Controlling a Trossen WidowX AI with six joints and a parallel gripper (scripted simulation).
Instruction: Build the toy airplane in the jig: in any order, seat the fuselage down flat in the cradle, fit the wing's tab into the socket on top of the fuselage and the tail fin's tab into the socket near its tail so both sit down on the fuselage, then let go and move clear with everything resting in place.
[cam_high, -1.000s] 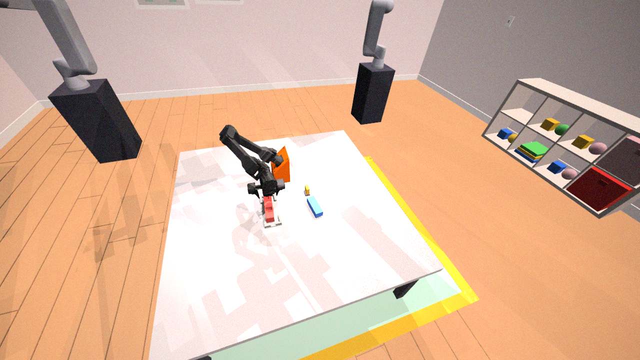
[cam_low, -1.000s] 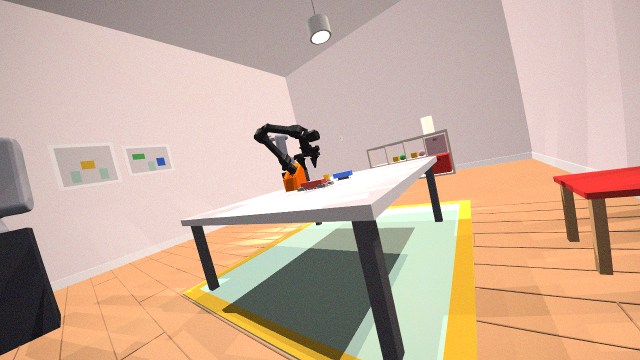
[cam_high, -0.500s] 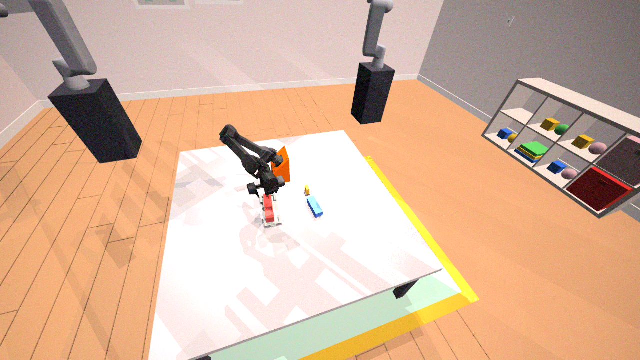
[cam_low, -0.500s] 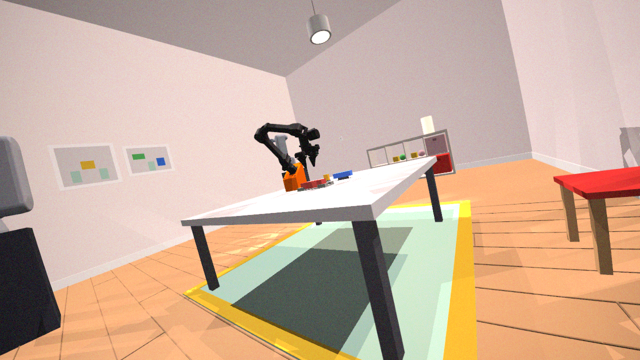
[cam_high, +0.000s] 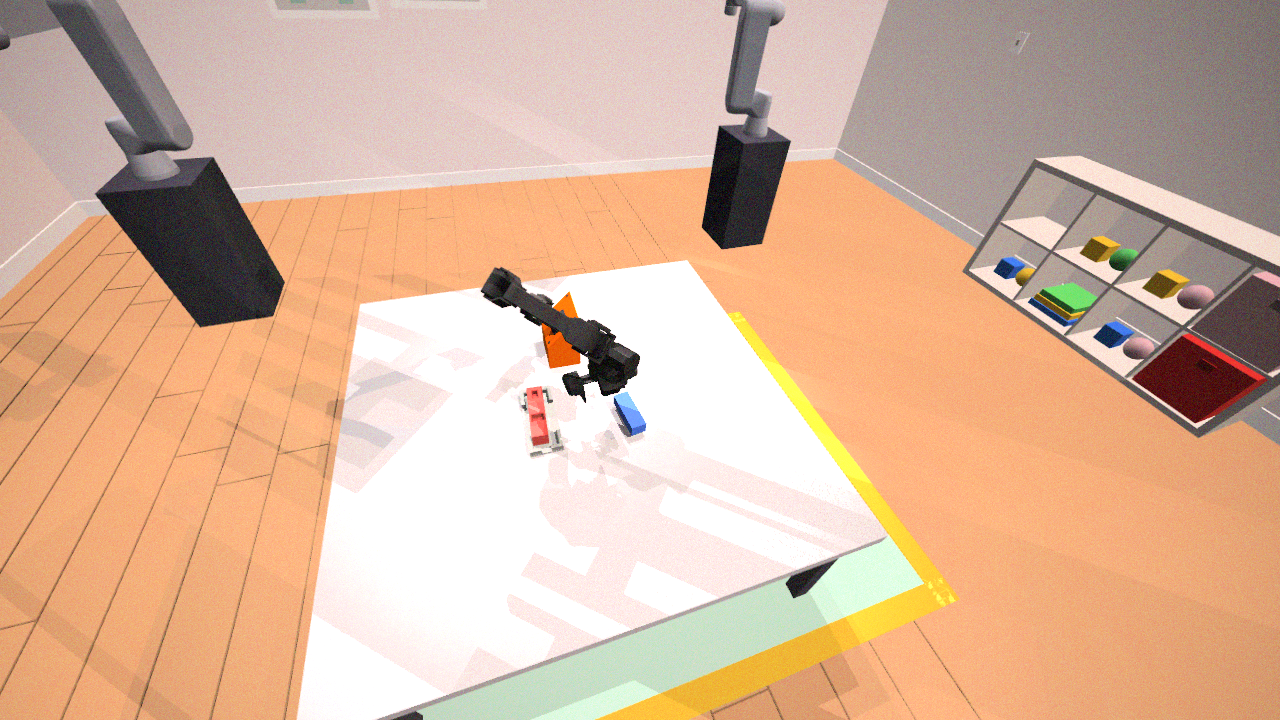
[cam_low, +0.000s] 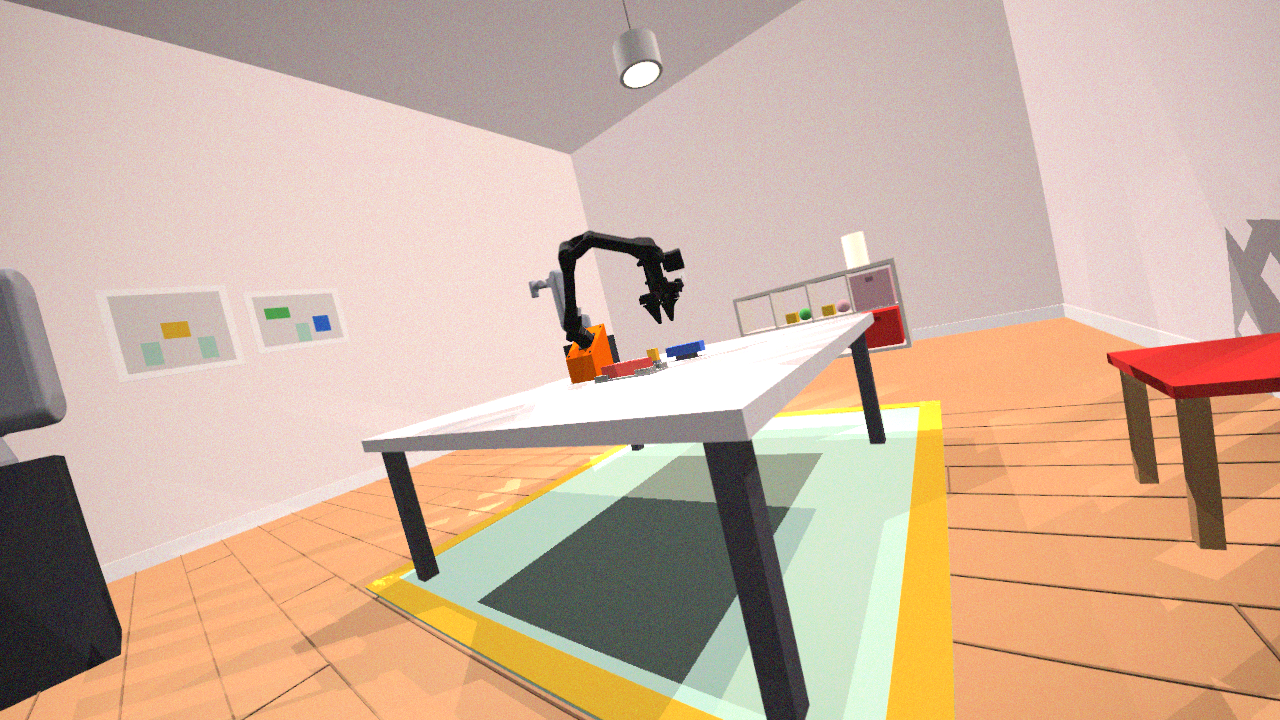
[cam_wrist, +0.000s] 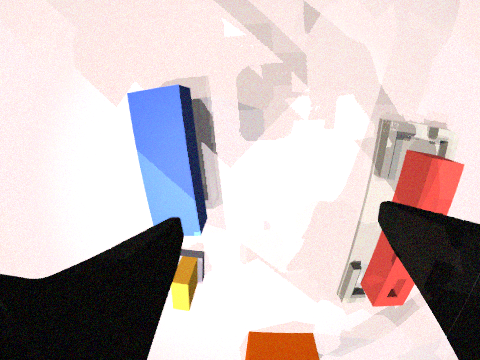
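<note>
The red fuselage (cam_high: 537, 416) (cam_low: 626, 368) (cam_wrist: 430, 177) lies lengthwise in the pale jig cradle (cam_wrist: 371, 215) (cam_low: 602, 378). Its tail socket shows empty in the wrist view; a finger hides its middle there. The blue wing (cam_high: 630, 414) (cam_low: 685, 350) (cam_wrist: 165, 160) lies apart from the fuselage, with a dark piece under it. The small yellow tail fin (cam_low: 653, 354) (cam_wrist: 184, 285) stands near the wing's end, by a dark block; the arm hides it in the top view. My gripper (cam_high: 597, 394) (cam_low: 665, 318) (cam_wrist: 283, 220) is open and empty, high above the table between fuselage and wing.
The orange arm base (cam_high: 562, 349) (cam_low: 588, 358) (cam_wrist: 282, 347) stands on the white table (cam_high: 429, 555) (cam_low: 554, 425) behind the cradle and the fin. Arm shadows fall across the table top. Shelves and two grey arms on black pedestals stand away from the table.
</note>
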